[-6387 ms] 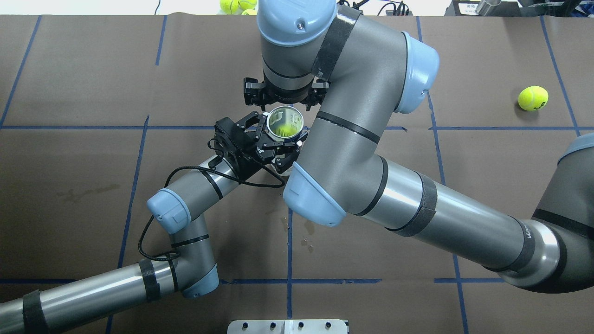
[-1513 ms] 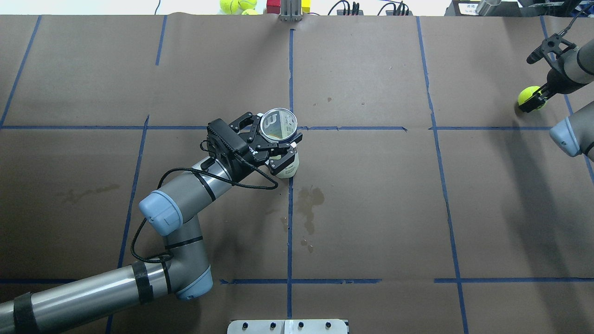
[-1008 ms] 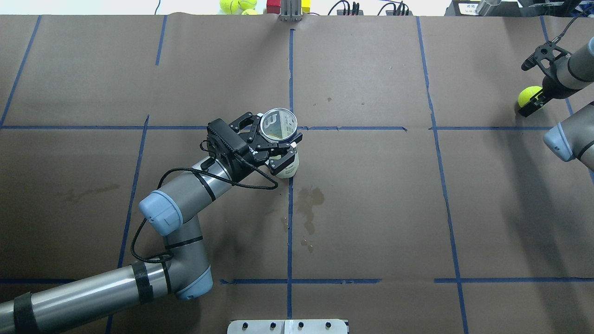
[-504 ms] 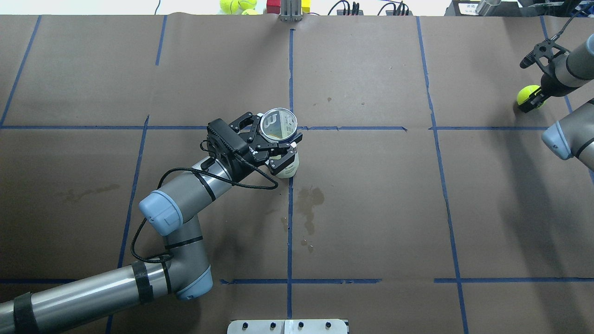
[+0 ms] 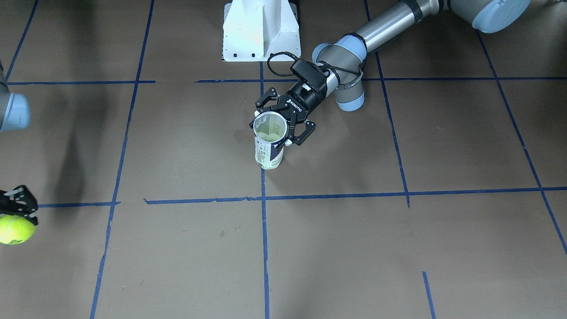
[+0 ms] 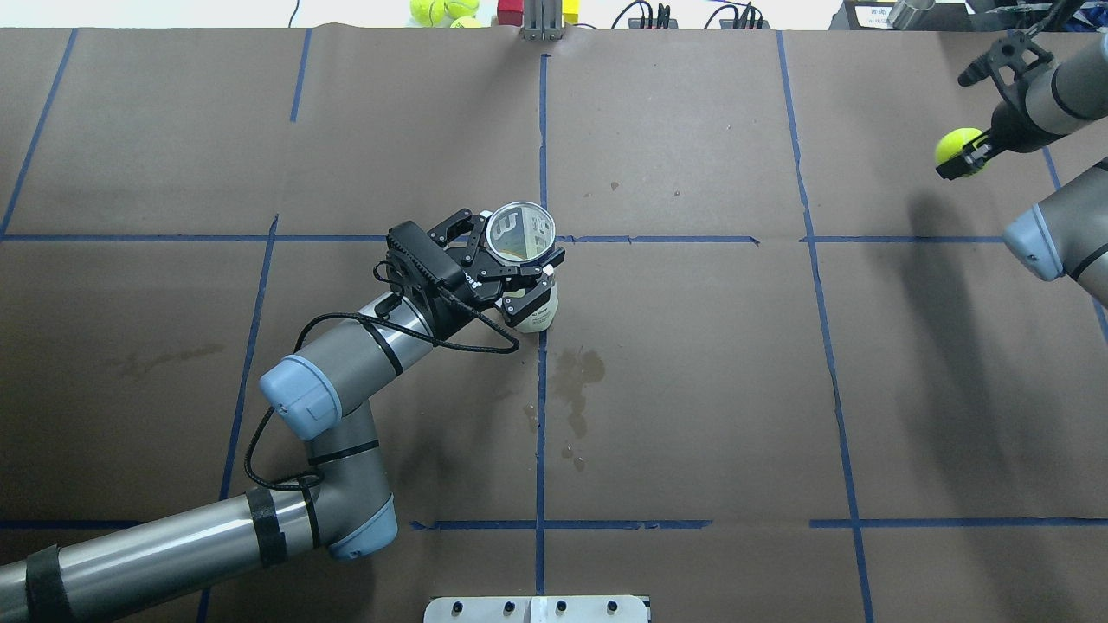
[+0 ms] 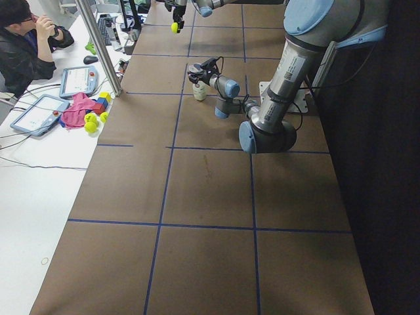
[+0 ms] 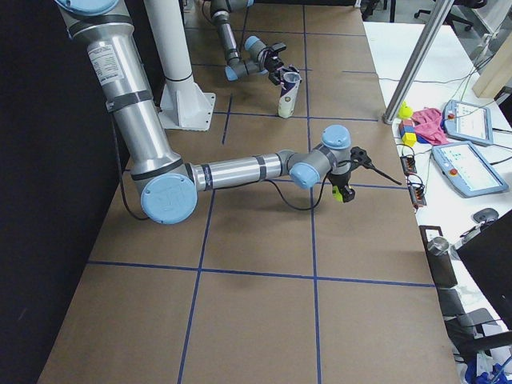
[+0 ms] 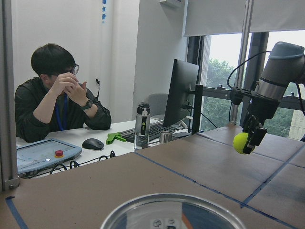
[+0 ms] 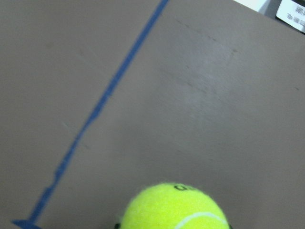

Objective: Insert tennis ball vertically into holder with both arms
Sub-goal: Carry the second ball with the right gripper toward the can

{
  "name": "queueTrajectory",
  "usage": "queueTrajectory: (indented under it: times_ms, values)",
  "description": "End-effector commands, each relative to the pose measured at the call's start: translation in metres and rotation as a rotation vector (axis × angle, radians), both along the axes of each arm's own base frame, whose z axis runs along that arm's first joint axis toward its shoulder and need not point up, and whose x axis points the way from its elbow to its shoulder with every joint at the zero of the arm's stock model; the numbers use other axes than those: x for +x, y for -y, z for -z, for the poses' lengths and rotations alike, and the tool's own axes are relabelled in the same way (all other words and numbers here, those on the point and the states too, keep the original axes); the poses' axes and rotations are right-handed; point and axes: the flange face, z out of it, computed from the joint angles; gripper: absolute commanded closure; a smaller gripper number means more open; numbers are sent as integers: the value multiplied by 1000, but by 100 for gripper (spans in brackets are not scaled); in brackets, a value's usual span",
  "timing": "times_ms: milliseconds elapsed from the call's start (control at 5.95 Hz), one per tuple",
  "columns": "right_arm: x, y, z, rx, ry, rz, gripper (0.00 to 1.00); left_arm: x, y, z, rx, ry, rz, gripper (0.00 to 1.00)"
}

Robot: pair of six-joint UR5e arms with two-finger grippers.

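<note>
Right tool (image 6: pixel 959 157) has lifted one ball (image 6: pixel 953 144); left tool (image 6: pixel 511 256) grips one holder (image 6: pixel 537 313).

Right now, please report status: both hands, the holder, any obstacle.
Left hand shut on holder, upright. Right hand shut on tennis ball, above table. No obstacle seen between them.

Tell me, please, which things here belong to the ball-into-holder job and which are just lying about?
Job:
- holder, clamped by the left gripper
- tennis ball, held by the right gripper

Lying about:
- spare tennis balls, coloured blocks, pink cloth and tablet on the side desk
- white pedestal base
</note>
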Motion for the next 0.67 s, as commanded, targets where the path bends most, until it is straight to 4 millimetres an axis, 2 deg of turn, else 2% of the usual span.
queueTrajectory:
  times_ms: [0,168,336,504]
  values:
    - [-64,-58,150,-106,107,-25,80,1,-1,1,1,-2,-2,12]
    - [-92,-92,231,-183,136,-72,80,1,-1,1,1,-2,-2,12]
    - [-107,-133,301,-232,151,-91,81,1,-1,1,0,0,-2,12]
    - [-115,-158,350,-291,200,-123,81,1,-1,3,3,-4,-3,12]
